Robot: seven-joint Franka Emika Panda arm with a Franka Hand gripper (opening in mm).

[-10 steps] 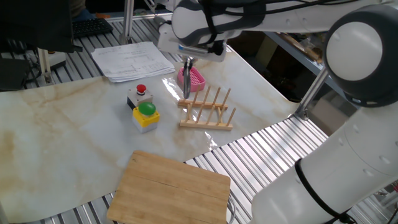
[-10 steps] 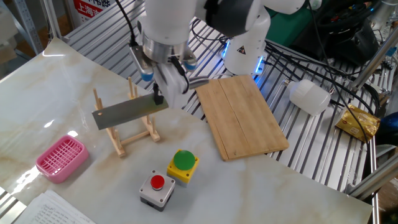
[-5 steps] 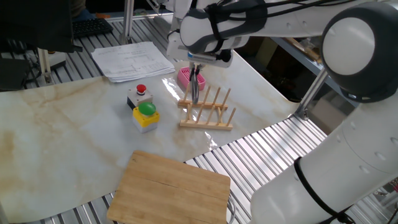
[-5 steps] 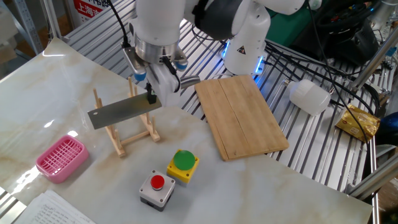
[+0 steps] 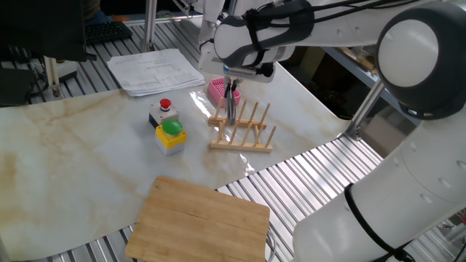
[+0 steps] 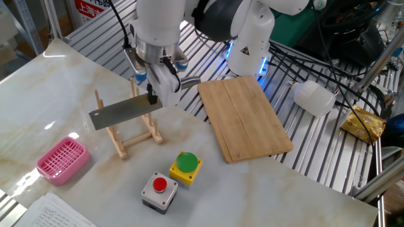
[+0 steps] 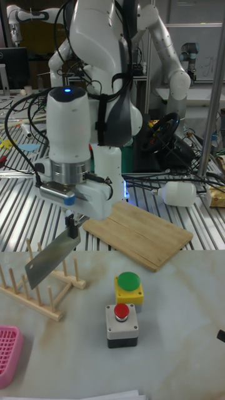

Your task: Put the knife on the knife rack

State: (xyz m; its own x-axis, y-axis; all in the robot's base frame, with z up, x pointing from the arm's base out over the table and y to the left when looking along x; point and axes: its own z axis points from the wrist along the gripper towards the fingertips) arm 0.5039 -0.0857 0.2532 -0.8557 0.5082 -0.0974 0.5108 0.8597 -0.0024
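White two-finger gripper [image 6: 153,94] on the white Franka arm hangs over the marble-patterned tabletop [image 5: 73,153], fingers pinched tight on the blade next to the rounded steel handle of the all-metal silvery-grey cleaver-like knife [image 6: 122,112]; fingers are not spread beyond the blade's thickness. Knife is held off the table, broad rectangular blade on edge and running roughly level in the other fixed view, free end tilted a little downward in the tall fixed view [image 7: 52,258]. In one fixed view the knife [image 5: 231,108] shows edge-on as a thin dark vertical sliver below the gripper [image 5: 231,84]. Blade sits in front of and over the upright dowel pegs of the small light-wood knife rack [image 6: 126,129]; whether the edge touches a peg or a rail cannot be told. Rack [image 5: 242,129] stands on the marble, two base rails flat. Pink plastic basket [image 5: 223,91] lies just beyond the rack at about 11 o'clock in one fixed view. Yellow box with green button [image 6: 185,167] and grey box with red button [image 6: 159,191] sit near each other at the rack's 4 to 5 o'clock in the other fixed view. Flat wooden cutting board [image 6: 243,116] lies at the rack's 3 o'clock, partly over the ribbed metal bench. Stack of white papers [image 5: 154,70] at far table edge.
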